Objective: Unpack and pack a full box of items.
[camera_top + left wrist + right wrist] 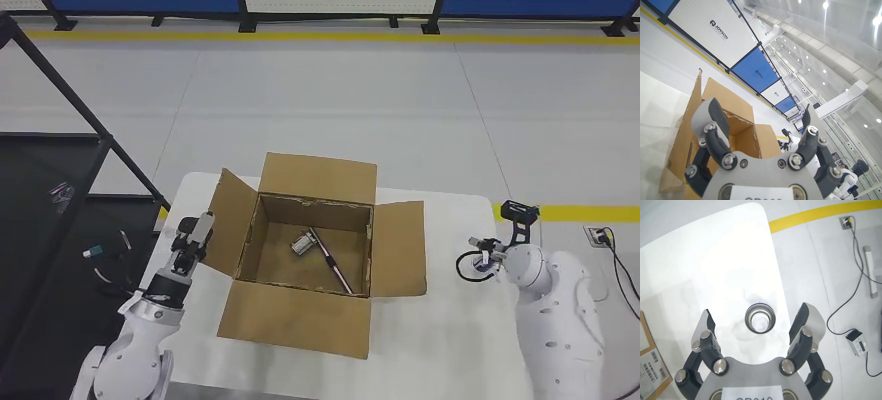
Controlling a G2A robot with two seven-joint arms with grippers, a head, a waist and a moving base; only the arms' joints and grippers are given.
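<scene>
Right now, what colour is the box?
Brown cardboard; the box shows best in the top view.

Bright, even overhead light floods the hall; round ceiling lamps (825, 5) flare into streaks in the left wrist view. The white table (715, 256) glares almost blank. Soft shade fills the open box (320, 178). Both wrist views bow straight lines at their edges.

An open cardboard box (320, 180), flaps splayed, holds a small silvery cylinder (303, 244) and a dark rod (331, 263) lying flat, while a shiny open-topped cup (760, 319) stands upright well apart.
</scene>
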